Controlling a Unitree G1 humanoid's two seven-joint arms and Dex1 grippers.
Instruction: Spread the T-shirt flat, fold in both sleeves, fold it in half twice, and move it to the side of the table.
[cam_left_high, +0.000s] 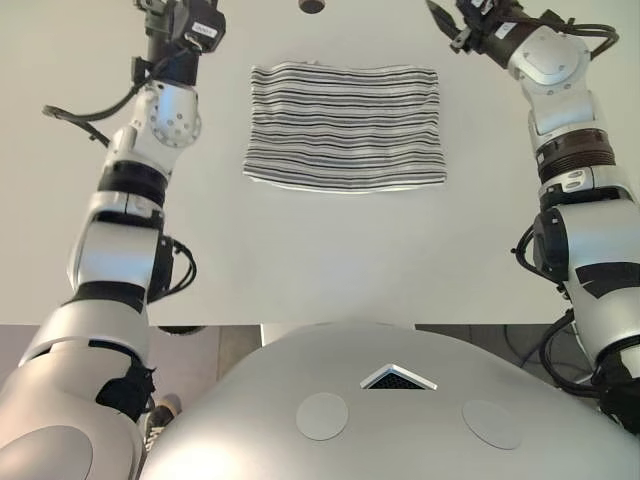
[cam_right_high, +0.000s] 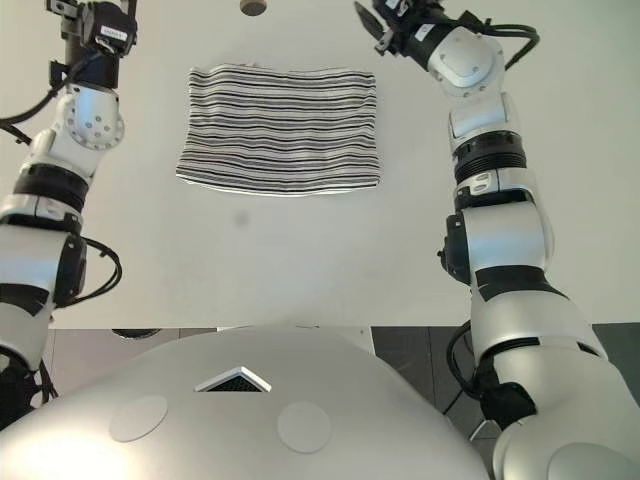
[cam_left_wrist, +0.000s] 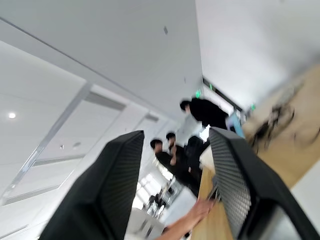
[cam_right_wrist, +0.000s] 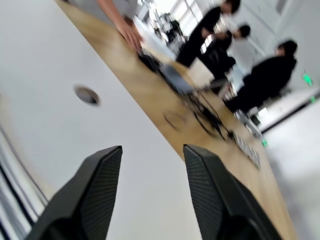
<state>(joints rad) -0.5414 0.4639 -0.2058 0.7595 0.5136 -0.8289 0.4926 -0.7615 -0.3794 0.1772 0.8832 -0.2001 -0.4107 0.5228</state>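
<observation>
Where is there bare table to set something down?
Widest bare patch: the table between the shirt and the near edge. Narrower strips flank the shirt. Crowded at the far corners, by the left gripper and right gripper.

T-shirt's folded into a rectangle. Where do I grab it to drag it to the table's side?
Pinch the T-shirt at its two far corners from above. The left claw and right claw hang open near those corners, and the flat stacked layers should drag best by an edge.
</observation>
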